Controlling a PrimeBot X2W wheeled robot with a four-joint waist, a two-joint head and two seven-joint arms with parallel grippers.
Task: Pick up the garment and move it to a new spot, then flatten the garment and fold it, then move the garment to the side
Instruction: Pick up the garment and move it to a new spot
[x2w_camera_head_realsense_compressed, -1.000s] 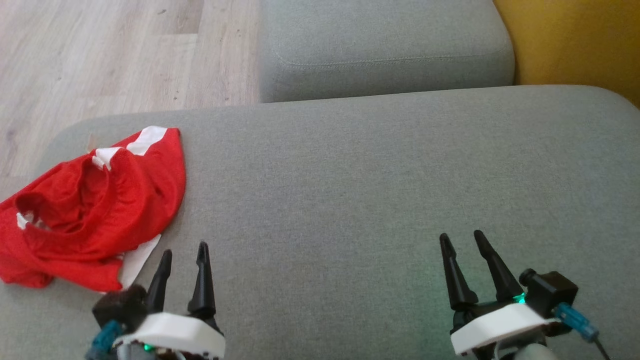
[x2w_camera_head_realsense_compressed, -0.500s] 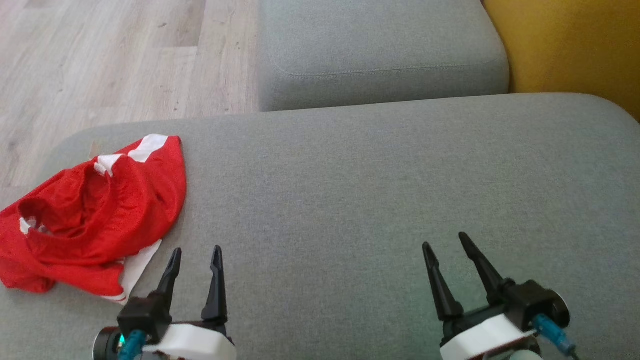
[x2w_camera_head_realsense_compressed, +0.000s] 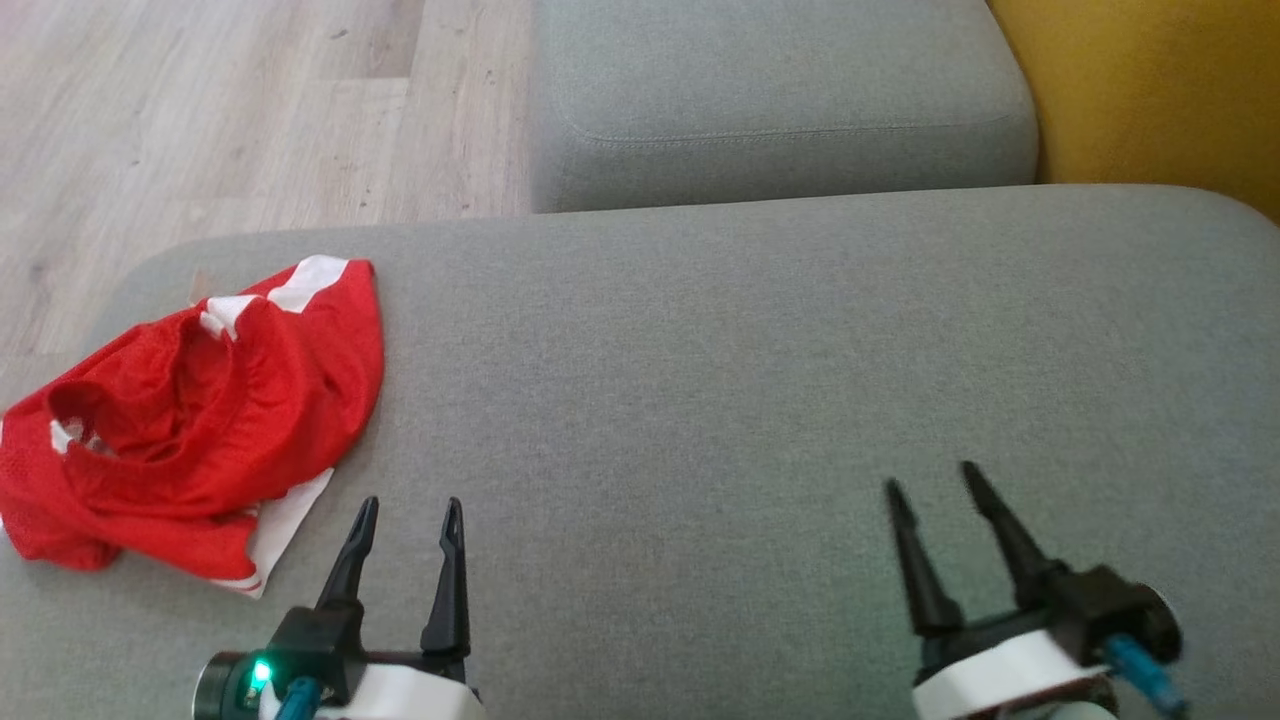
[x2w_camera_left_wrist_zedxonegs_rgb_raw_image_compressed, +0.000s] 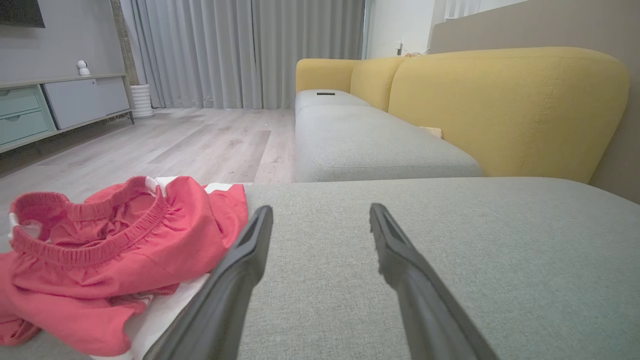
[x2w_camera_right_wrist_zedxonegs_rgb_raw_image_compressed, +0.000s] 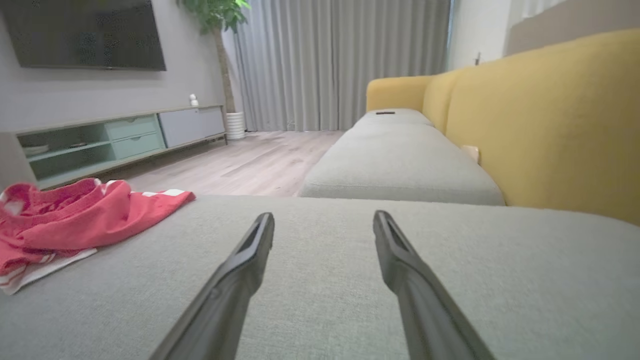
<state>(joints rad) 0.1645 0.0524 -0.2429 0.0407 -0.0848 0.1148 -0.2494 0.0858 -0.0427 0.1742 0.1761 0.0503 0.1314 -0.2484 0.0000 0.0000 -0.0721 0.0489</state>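
Red garment (x2w_camera_head_realsense_compressed: 200, 420) with white bits, all crumpled up, lying at the left end of the big grey cushion (x2w_camera_head_realsense_compressed: 700, 400). Bunched in a heap, not flat and not folded. Stretchy waistband (x2w_camera_left_wrist_zedxonegs_rgb_raw_image_compressed: 90, 240) standing open on top, easy to see from the left wrist. One white stripe (x2w_camera_head_realsense_compressed: 310, 280) at the far corner, and a white edge (x2w_camera_head_realsense_compressed: 285, 520) poking out on the near side.

Low over the cushion, just beside that white edge, the left gripper (x2w_camera_head_realsense_compressed: 412, 505). Only a thin strip of grey between it and the cloth in the head view. Two long dark fingers (x2w_camera_head_realsense_compressed: 448, 580) spread apart, nothing between them. Little green light (x2w_camera_head_realsense_compressed: 262, 670) glowing on its base.

Far over on the right side of the same cushion, the right gripper (x2w_camera_head_realsense_compressed: 930, 478), well apart from the garment. Dark prongs spread wide too, holding nothing. Blue plug (x2w_camera_head_realsense_compressed: 1140, 670) sticking out at the back of it.

Past the big cushion, a second grey cushion (x2w_camera_head_realsense_compressed: 780, 100), set end to end with it. Yellow backrest (x2w_camera_head_realsense_compressed: 1150, 90) along the right. Pale wooden floor (x2w_camera_head_realsense_compressed: 250, 120) on the left.

From the wrists, more of the room: long grey curtains (x2w_camera_left_wrist_zedxonegs_rgb_raw_image_compressed: 250, 50) at the far end, a low cabinet (x2w_camera_right_wrist_zedxonegs_rgb_raw_image_compressed: 125, 140) with pale green drawers, a dark TV (x2w_camera_right_wrist_zedxonegs_rgb_raw_image_compressed: 85, 35) on the wall above it, and a green plant (x2w_camera_right_wrist_zedxonegs_rgb_raw_image_compressed: 215, 15) in a white pot (x2w_camera_right_wrist_zedxonegs_rgb_raw_image_compressed: 235, 125) beside the curtains
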